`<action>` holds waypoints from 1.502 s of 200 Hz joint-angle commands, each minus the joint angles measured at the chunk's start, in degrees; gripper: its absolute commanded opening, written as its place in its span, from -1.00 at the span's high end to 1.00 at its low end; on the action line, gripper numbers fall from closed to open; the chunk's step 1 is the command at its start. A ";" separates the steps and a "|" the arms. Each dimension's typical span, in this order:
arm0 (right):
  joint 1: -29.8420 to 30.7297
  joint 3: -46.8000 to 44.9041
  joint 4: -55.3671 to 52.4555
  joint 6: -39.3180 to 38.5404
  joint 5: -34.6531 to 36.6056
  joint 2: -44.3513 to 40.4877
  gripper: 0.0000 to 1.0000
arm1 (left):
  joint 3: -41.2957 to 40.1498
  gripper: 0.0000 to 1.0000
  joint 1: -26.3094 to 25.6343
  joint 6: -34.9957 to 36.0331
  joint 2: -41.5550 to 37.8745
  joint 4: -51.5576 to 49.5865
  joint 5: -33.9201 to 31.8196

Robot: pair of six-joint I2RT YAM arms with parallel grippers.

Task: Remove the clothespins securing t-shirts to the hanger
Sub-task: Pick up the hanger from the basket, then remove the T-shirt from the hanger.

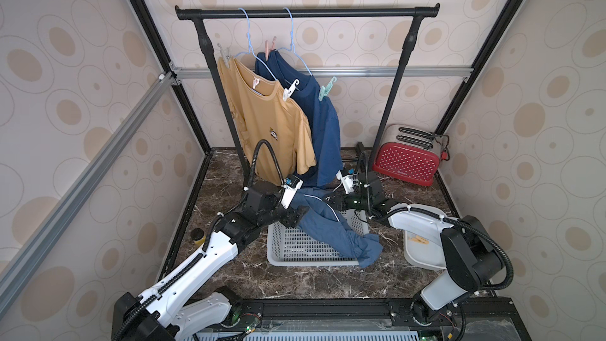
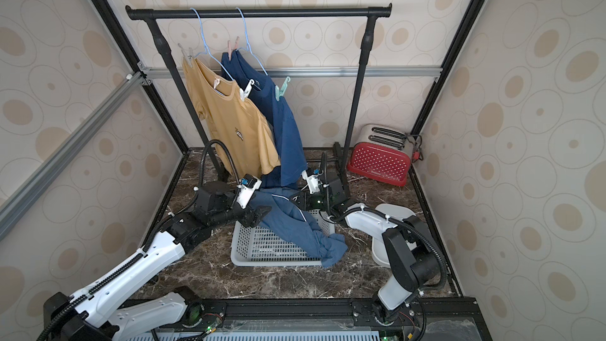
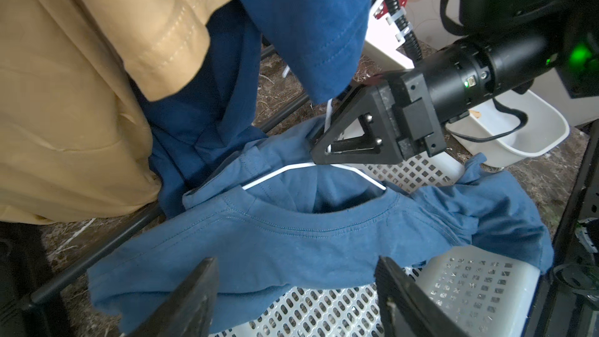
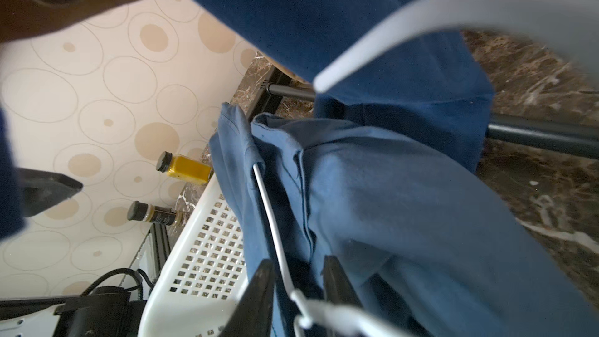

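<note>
In both top views the left pincer [image 1: 296, 216] sits at about 10 o'clock from the middle of the basket [image 1: 288, 250]. Its jaws are spread wide and hold nothing. In the left wrist view its fingers [image 3: 201, 286] stand apart over the medium blue t-shirt [image 3: 291, 238] draped across the basket; whether they touch the cloth I cannot tell.

The right pincer [image 4: 298, 264], at about 1 o'clock from the basket's middle, is narrowed but not closed. The white hanger [image 4: 269, 209] inside that shirt runs between its jaws, close against one finger, with a gap to the other.

At 12 o'clock, on the rack [image 1: 308, 13], the mustard t-shirt [image 1: 269, 126] carries a grey clothespin [image 1: 224, 54] and a white clothespin [image 1: 290, 89]. The dark blue t-shirt [image 1: 323, 126] carries a salmon clothespin [image 1: 270, 48] and a teal clothespin [image 1: 327, 88].

At 3 o'clock on the worktop [image 1: 295, 283], orange-yellow pegs [image 1: 419, 240] lie in a white tray [image 1: 421, 257].
</note>
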 commanded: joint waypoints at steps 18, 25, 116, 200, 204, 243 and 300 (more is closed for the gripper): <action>0.07 0.02 6.32 1.75 -4.14 1.81 0.71 | 3.63 -0.55 0.82 0.87 0.00 -3.09 -4.32; 0.01 0.37 6.63 1.72 -4.35 2.29 0.80 | 4.08 -0.55 0.82 1.32 0.15 -4.04 -5.31; 0.02 -7.17 -1.81 5.66 11.96 -16.21 1.00 | 5.73 -0.66 2.10 6.10 -0.71 -6.23 -9.41; -0.07 -6.84 -17.12 -0.17 17.51 -33.30 1.00 | 6.39 -0.74 2.15 13.29 0.95 0.47 -5.64; -0.06 -5.99 -18.76 -1.04 16.77 -33.55 1.00 | 6.23 -0.75 2.19 14.12 0.96 0.93 -5.41; 0.03 -0.22 -26.90 -4.80 11.02 -35.43 1.00 | 5.24 -0.87 2.42 20.99 1.28 4.55 -4.76; 0.80 4.33 -30.51 -8.13 3.64 -34.27 1.00 | 4.80 -0.94 13.13 22.56 3.47 3.45 8.33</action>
